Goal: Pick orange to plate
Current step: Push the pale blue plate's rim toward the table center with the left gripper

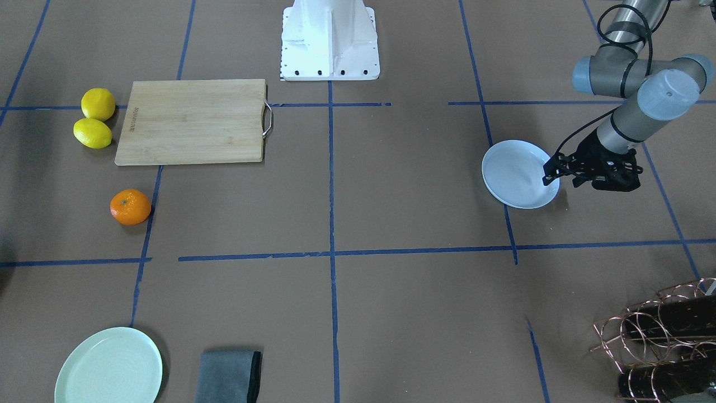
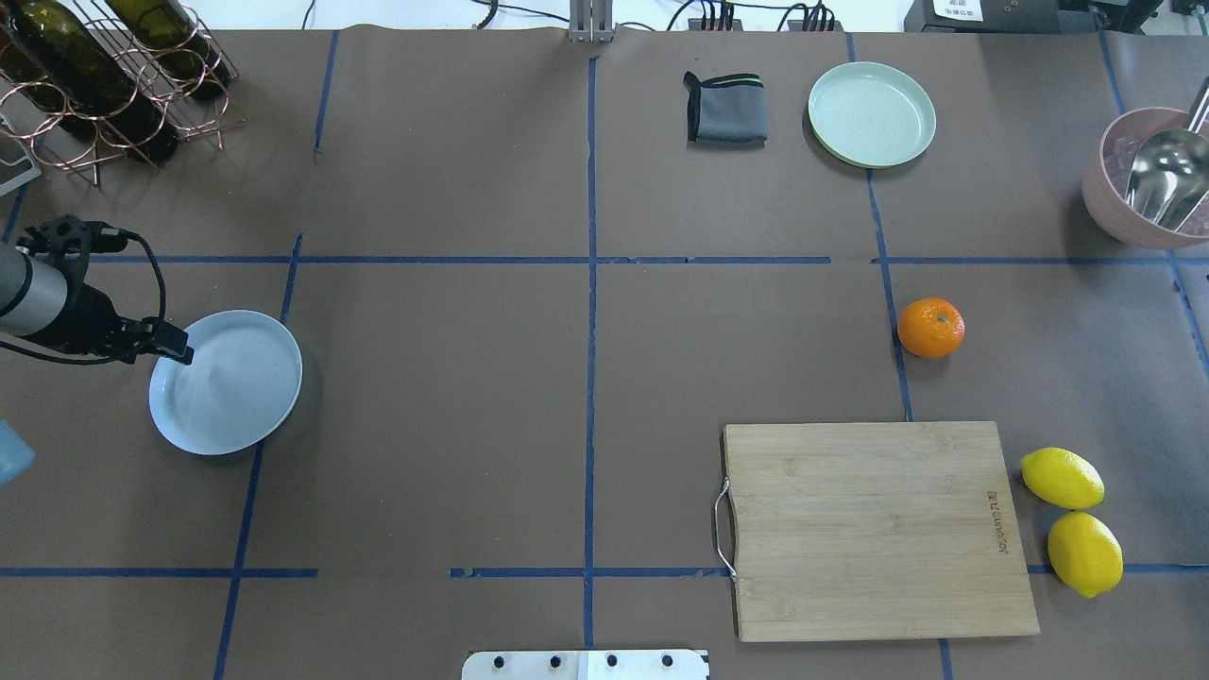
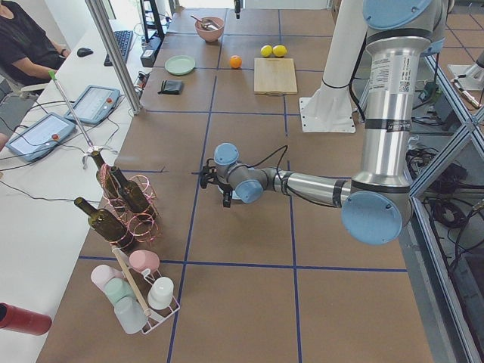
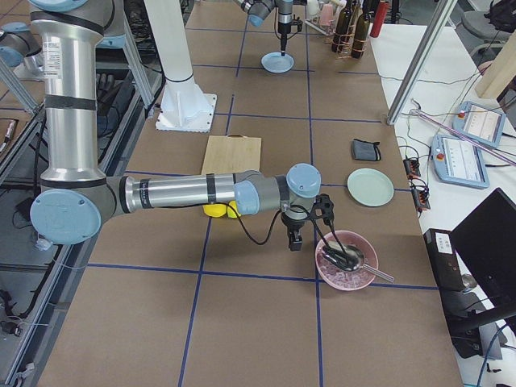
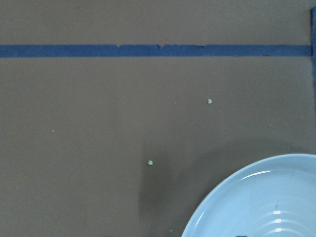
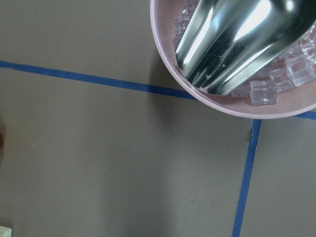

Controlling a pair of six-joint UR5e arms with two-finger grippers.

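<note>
Left hand [image 1: 551, 170] at the plate [image 1: 512, 179] rim and right hand [image 4: 295, 240] beside a pink bowl [image 2: 1100, 198]: I cannot tell the left's grip, the right is open and empty

The table [image 2: 453, 378], covered in brown paper crossed by blue tape lines, carries an orange [image 2: 931, 328], two lemons [image 2: 1062, 478] just beside a wooden cutting board [image 2: 878, 529], a white plate [image 2: 227, 382], a green plate [image 2: 872, 114], a folded grey cloth [image 2: 726, 113], a pink bowl [image 2: 1103, 203] and a wire bottle rack [image 2: 71, 142].
</note>
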